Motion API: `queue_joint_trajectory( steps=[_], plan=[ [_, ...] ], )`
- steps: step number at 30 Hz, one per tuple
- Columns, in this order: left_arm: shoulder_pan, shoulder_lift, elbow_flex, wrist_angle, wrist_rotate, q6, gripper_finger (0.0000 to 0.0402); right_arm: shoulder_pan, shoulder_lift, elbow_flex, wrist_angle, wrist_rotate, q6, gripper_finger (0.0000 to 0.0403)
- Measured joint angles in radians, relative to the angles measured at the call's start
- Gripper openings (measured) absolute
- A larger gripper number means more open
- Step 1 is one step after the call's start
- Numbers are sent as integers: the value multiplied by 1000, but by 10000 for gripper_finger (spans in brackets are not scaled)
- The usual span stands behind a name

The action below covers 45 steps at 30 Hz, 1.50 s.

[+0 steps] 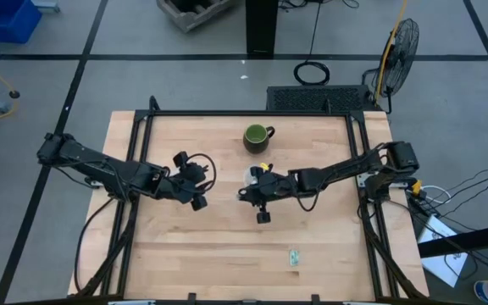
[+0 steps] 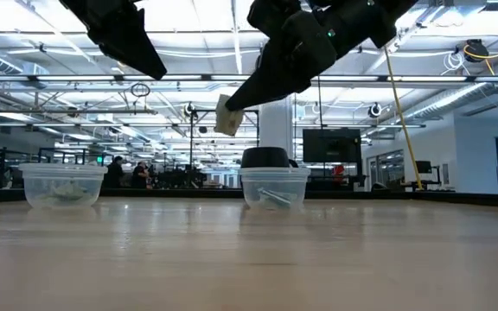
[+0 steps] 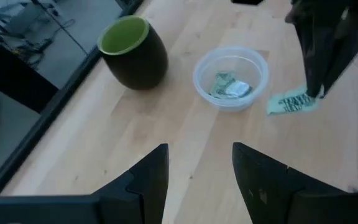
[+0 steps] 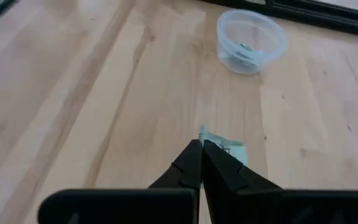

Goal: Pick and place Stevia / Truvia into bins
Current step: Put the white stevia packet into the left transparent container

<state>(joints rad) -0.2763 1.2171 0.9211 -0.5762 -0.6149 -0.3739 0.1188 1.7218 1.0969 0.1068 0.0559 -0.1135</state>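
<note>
The right claw (image 4: 201, 148) is pinched shut on a pale green sachet (image 4: 224, 149), carried in the air above the surface (image 1: 227, 246); in the low view the packet (image 2: 227, 117) hangs well clear of the wood. Seen from the left wrist, this claw and its packet (image 3: 294, 101) hover just beside a clear cup (image 3: 231, 76), on the side away from the dark green mug (image 3: 133, 51), not yet over its opening. That cup already has a few sachets lying in it.

The left claw (image 3: 194, 171) hangs with its fingers spread apart and nothing between them, facing the mug and this cup from farther off.

A second clear cup (image 4: 252, 39) stands well away from the mug, ahead of the right claw, with something small lying in its bottom; in the low view it also looks partly filled (image 2: 61, 184).

One more sachet (image 1: 294, 257) lies on the wood far from the mug, near the front edge. Judging by this, most packets seem binned already: the held one remains to be dropped, then the lone one fetched.
</note>
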Motion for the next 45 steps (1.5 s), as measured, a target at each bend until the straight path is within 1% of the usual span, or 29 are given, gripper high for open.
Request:
queue_joint_trajectory(
  steps=[2, 8, 15, 17, 19, 21, 24, 28, 30, 31, 33, 37, 39, 43, 45],
  plan=[
    [0, 0, 0, -1, -21, -1, 184, -2, 0, 0, -13, 0, 2, 1],
    [0, 0, 0, -5, -18, 3, 184, -1, 1, 0, -28, -1, -1, 0],
    [0, 0, 0, -4, -15, -11, 184, -1, 1, 0, 36, -7, -4, 0],
    [2, 0, 0, -4, -21, -28, 184, -6, 1, 0, 75, -29, -4, 0],
    [7, 0, 0, -3, -51, -22, 184, -11, 2, 0, 115, -81, -4, 0],
    [14, -2, 0, -3, -120, -3, 184, -16, 21, 0, 194, -129, -4, 0],
    [27, -24, 0, -2, -271, 45, 184, -26, 67, 0, 323, -163, -6, 0],
    [43, -89, 0, 9, -507, 62, 184, -50, 155, 5, 425, -161, -15, 0],
    [54, -130, 0, 36, -593, 78, 184, -71, 202, 44, 459, -161, -13, 0],
    [61, -151, 0, 57, -612, 103, 184, -79, 217, 70, 458, -161, -12, 0],
    [75, -194, 0, 98, -608, 160, 184, -95, 255, 152, 450, -163, -13, 0],
    [100, -265, 0, 161, -523, 230, 184, -108, 335, 331, 308, -189, -53, 0],
    [106, -287, 0, 183, -510, 253, 184, -110, 385, 390, 278, -191, -80, 0],
    [116, -321, 1, 197, -514, 295, 184, -116, 488, 500, 288, -190, -113, 0],
    [125, -333, 0, 189, -511, 299, 184, -123, 542, 546, 332, -190, -119, 0]
  ],
)
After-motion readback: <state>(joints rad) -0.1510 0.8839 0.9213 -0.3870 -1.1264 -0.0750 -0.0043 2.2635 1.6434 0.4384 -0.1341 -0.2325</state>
